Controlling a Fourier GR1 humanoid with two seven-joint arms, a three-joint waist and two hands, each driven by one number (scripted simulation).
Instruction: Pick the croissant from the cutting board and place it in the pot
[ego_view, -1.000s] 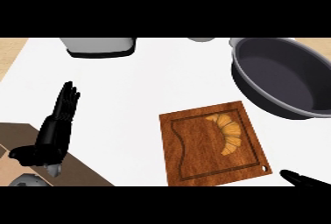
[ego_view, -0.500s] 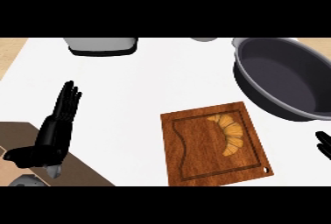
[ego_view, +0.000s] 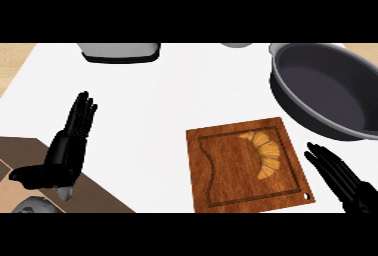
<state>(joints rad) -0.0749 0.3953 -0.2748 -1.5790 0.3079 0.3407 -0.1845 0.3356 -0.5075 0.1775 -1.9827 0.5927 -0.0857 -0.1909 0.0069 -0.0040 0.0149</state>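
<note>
A golden croissant (ego_view: 264, 153) lies on the right half of a brown wooden cutting board (ego_view: 221, 170) in the head view. A dark grey pot (ego_view: 325, 90) stands at the upper right, just beyond the board. My right hand (ego_view: 343, 176) is open, its straight fingers pointing up-left just right of the board's right edge, apart from the croissant. My left hand (ego_view: 66, 145) rests open at the left, fingers straight and pointing up.
A grey appliance (ego_view: 119, 51) sits at the back edge, left of centre, and a small grey object (ego_view: 236, 45) peeks in beside the pot. A brown surface (ego_view: 22, 165) with a grey object (ego_view: 29, 205) fills the lower left corner.
My right hand has come up from the lower right corner and moved left, now alongside the board's right edge. The left hand, croissant and pot have not moved.
</note>
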